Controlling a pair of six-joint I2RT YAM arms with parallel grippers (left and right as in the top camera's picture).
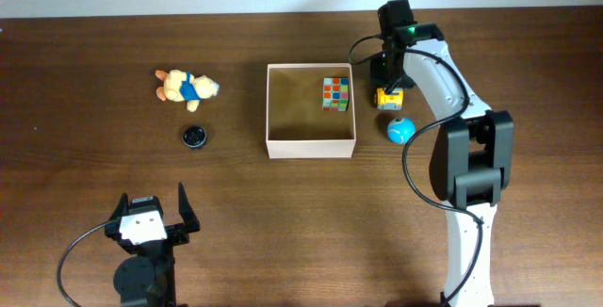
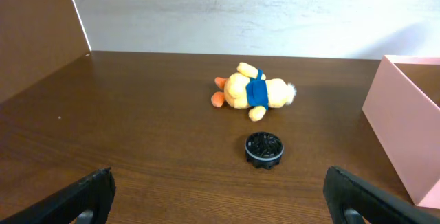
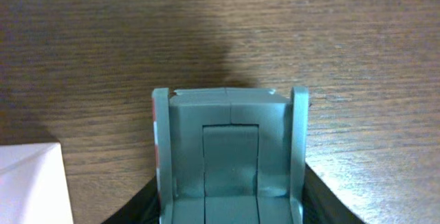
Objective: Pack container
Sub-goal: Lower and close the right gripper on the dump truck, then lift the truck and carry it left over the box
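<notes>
My R claw (image 1: 389, 83) sits round a small yellow toy (image 1: 389, 98), 3 o'clock of the cream cardboard box (image 1: 310, 147). Can't tell if it's pinching. L claw (image 1: 152, 196) is spread wide.

The container (image 1: 311, 109) stands on the table (image 1: 85, 175), about mid-table, toward the far side. 1 cube (image 1: 335, 93) lies in it, in the far right corner, close to the right wall. Left of the container, well apart from it, lies a plush (image 1: 186, 87). A cap (image 1: 194, 137) lies before the plush, near it but not touching. Right of the container, just beside its far right corner, sits a toy (image 1: 389, 98), with the right gripper (image 1: 388, 88) over it. A ball (image 1: 400, 130) lies just before the toy, near the container's right wall. The left gripper (image 1: 153, 200) hangs at the near left, well before the cap
</notes>
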